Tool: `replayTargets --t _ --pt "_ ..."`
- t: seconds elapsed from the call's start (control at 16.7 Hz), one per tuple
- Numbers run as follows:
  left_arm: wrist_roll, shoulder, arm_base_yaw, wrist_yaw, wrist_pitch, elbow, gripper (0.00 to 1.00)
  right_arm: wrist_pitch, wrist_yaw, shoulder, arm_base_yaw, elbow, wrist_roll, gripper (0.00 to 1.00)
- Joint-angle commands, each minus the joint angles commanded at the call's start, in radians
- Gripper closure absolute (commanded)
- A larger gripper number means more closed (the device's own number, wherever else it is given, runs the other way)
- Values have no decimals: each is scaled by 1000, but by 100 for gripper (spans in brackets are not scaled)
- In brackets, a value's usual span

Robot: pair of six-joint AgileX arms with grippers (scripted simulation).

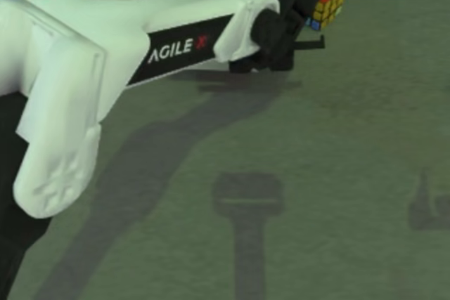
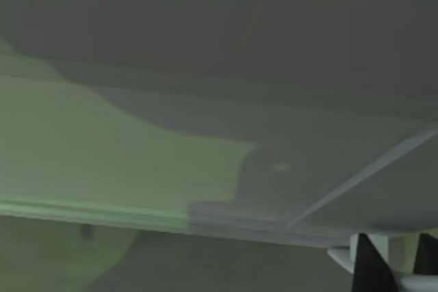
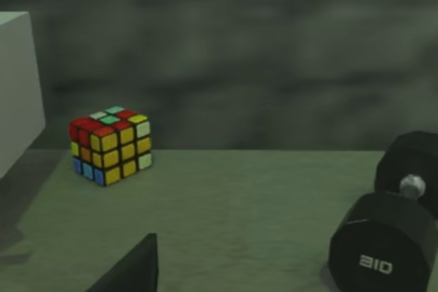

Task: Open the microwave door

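Our left arm [image 1: 140,54] reaches across the table [image 1: 337,145] toward its far edge; we cannot tell how its hand [image 1: 299,36] is set. Just beyond sits the colour cube [image 1: 327,3]. The microwave [image 3: 17,87] stands left of the cube. Our right arm is out of sight.

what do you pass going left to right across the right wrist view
Corner of the microwave at the left edge → colour cube → dark finger tip of the right hand at the bottom edge → black dumbbell at the right.
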Motion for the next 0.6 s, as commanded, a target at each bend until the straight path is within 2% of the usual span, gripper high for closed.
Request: replayTargets --t 0.36,0.6 --pt "-2 6 -6 7 5 -3 100 0 0 0 0 0 0 0" --pt "43 -42 3 27 51 -77 100 0 0 0 0 0 0 0"
